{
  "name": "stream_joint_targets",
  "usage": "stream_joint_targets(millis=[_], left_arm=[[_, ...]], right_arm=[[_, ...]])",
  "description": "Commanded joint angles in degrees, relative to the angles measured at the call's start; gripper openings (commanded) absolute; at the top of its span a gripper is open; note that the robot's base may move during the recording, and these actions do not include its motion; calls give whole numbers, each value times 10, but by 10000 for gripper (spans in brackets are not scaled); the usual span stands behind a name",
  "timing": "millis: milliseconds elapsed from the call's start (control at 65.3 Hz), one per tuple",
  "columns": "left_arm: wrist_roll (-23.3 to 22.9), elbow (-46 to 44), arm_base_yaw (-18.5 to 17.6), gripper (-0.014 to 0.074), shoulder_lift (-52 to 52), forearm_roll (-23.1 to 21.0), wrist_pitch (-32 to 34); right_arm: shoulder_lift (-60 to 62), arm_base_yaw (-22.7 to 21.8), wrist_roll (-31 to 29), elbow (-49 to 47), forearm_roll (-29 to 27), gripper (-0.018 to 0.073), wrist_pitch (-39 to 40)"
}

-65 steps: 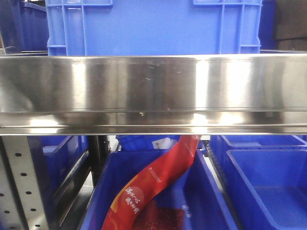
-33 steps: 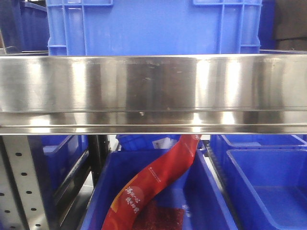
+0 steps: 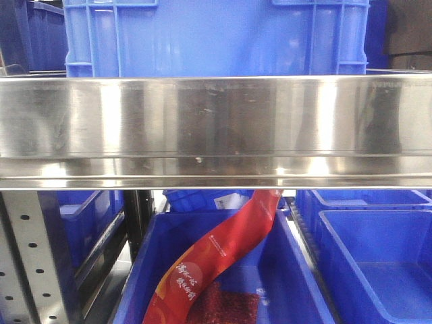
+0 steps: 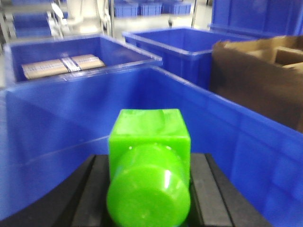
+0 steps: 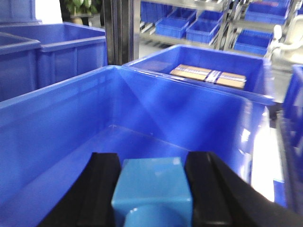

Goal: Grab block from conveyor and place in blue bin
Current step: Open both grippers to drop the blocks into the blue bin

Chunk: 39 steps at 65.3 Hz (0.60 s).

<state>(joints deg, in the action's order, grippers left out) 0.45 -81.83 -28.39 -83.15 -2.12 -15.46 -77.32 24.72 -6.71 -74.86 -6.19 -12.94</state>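
The left gripper point(image 4: 149, 189) pinches a bright green block point(image 4: 149, 161) between its black fingers point(image 4: 90, 194), held above the interior of a blue bin point(image 4: 71, 118); beyond it sit a bin holding a taped cardboard package point(image 4: 61, 65) and a brown cardboard box point(image 4: 258, 75). The right gripper point(image 5: 152, 194) clamps a light blue block point(image 5: 152, 189) over another blue bin point(image 5: 71, 123). In the front view, a stainless steel rail point(image 3: 216, 128) hides the conveyor; a red snack bag point(image 3: 216, 253) lies in a bin below.
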Motion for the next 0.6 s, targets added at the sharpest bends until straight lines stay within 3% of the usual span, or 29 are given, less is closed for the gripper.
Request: stream_joint_targets(millis=[0, 61, 168, 276, 337, 459, 505, 582], left_arm=[[2, -34, -3, -25, -35, -13, -6], [2, -45, -3, 113, -52, -22, -8], [2, -46, -3, 334, -69, -22, -8], [2, -46, -3, 440, -72, -22, -7], [2, -46, -3, 436, -72, -22, -4], [2, -46, -2, 360, -72, -22, 14], [2, -48, 1, 264, -71, -22, 19], [2, -50, 2, 75, -63, -22, 10]], right_arm=[[-32, 0, -4, -29, -6, -154, 4], [-47, 0, -4, -36, -6, -92, 3], [-64, 0, -3, -37, -6, 121, 9], [-76, 0, -3, -37, -6, 362, 5], [-76, 0, -3, -37, -6, 415, 4], [-77, -1, -3, -37, -6, 355, 9], [-76, -4, -3, -37, -6, 277, 9], [-68, -11, -3, -37, -6, 71, 9]])
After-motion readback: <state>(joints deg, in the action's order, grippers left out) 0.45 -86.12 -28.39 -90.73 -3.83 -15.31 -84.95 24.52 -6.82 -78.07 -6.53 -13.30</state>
